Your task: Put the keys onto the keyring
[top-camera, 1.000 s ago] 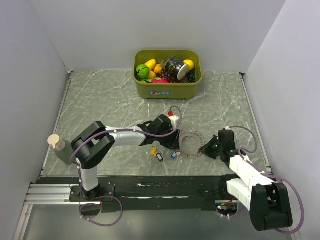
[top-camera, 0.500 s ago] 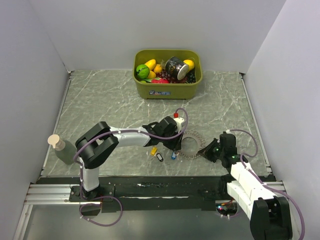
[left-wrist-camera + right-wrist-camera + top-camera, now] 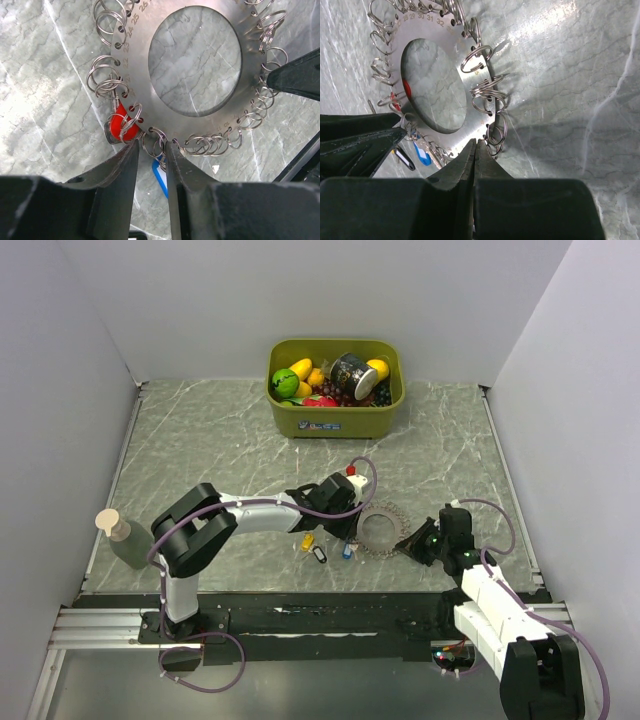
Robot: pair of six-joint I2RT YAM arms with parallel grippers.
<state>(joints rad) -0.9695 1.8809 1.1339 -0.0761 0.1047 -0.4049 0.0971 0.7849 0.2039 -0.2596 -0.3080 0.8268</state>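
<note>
The keyring point(image 3: 381, 530) is a flat grey metal disc with a round hole and many small split rings on its rim. It lies on the marble table. My left gripper point(image 3: 152, 146) is closed to a narrow gap around one small split ring point(image 3: 151, 142) on the near rim. A red key point(image 3: 121, 126) hangs on a ring beside it. A blue key point(image 3: 160, 176) lies under the jaws. My right gripper point(image 3: 476, 142) is shut at the keyring's point(image 3: 472, 102) right rim. Yellow point(image 3: 307, 540) and black point(image 3: 319, 555) keys lie loose to the left.
An olive bin point(image 3: 335, 420) with toy fruit and a can stands at the back. A bottle point(image 3: 120, 537) stands at the left edge. White walls close in the table on three sides.
My left gripper has closed further at the keyring's near rim. My right arm has stretched out a little, still at the ring's right edge.
</note>
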